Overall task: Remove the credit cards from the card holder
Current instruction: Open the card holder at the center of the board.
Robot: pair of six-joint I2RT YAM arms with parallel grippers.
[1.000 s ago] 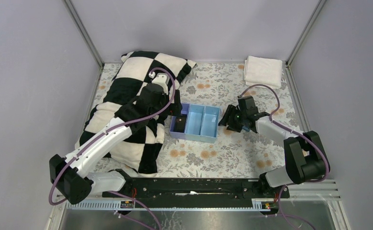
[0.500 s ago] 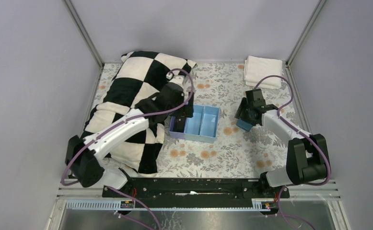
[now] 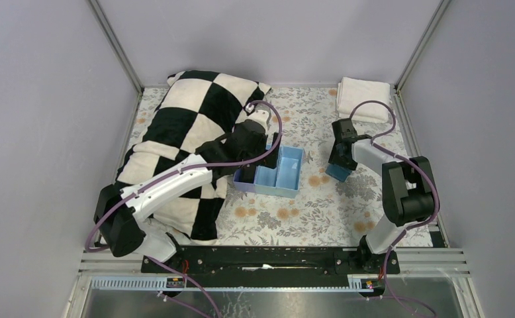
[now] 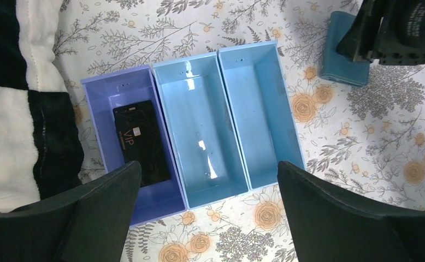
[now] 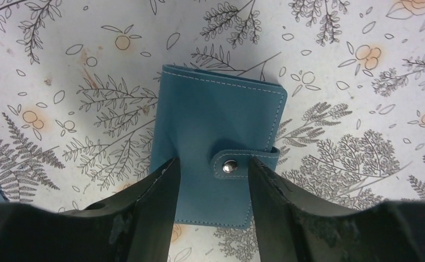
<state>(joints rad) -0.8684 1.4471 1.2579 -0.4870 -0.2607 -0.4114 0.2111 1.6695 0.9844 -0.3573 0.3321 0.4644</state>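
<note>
The card holder is a closed blue wallet with a snapped strap. It lies flat on the floral table, right of the tray, and also shows in the top view and the left wrist view. My right gripper is open just above it, with a finger on each side of the strap. One black credit card lies in the lavender left compartment of the tray. My left gripper is open and empty above the tray's near edge.
A black-and-white checkered blanket covers the left of the table, right up to the tray. A folded white towel lies at the back right corner. Grey walls enclose the table.
My left gripper has moved right, from the lavender compartment to over the tray's middle. My right gripper has moved right, away from the tray, and now stands over the wallet on the table.
</note>
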